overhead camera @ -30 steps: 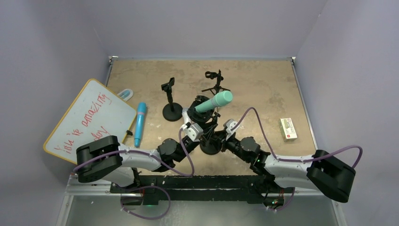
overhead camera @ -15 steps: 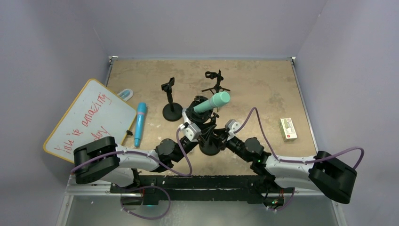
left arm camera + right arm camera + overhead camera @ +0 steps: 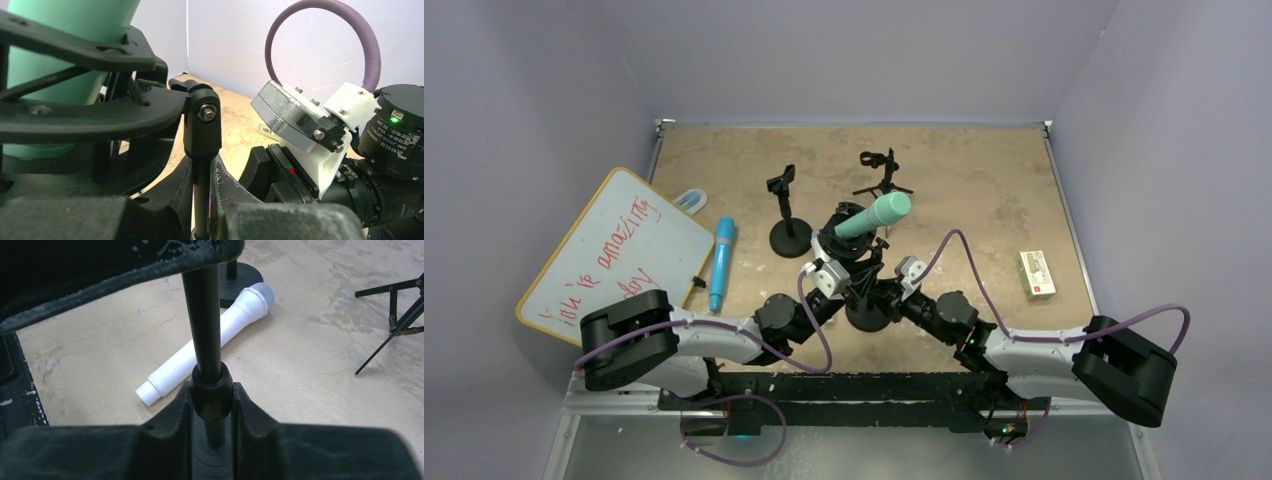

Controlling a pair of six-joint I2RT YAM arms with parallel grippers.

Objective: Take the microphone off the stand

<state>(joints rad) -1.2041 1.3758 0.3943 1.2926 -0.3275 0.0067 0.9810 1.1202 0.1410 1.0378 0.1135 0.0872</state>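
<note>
A teal microphone [image 3: 874, 215] rests tilted in the clip of a black stand [image 3: 869, 314] at mid-table. In the left wrist view the microphone [image 3: 65, 55] fills the top left, held in the clip [image 3: 100, 110]. My left gripper [image 3: 212, 180] is shut on the stand's thin pole [image 3: 201, 200] just under the clip joint. My right gripper [image 3: 212, 390] is shut on the pole's collar [image 3: 212, 395], lower down near the base. In the top view both grippers, left [image 3: 849, 272] and right [image 3: 887, 290], meet at the stand from either side.
A second round-base stand [image 3: 788, 236] and a small tripod stand [image 3: 882, 180] are behind. A blue microphone [image 3: 721, 262] and a whiteboard [image 3: 614, 255] lie at the left, a small box [image 3: 1036, 272] at the right. A white-looking microphone [image 3: 210, 340] lies on the table beyond my right fingers.
My right gripper has closed onto the stand's pole and its arm has edged left. The microphone and stand have shifted slightly left. The left gripper keeps its hold.
</note>
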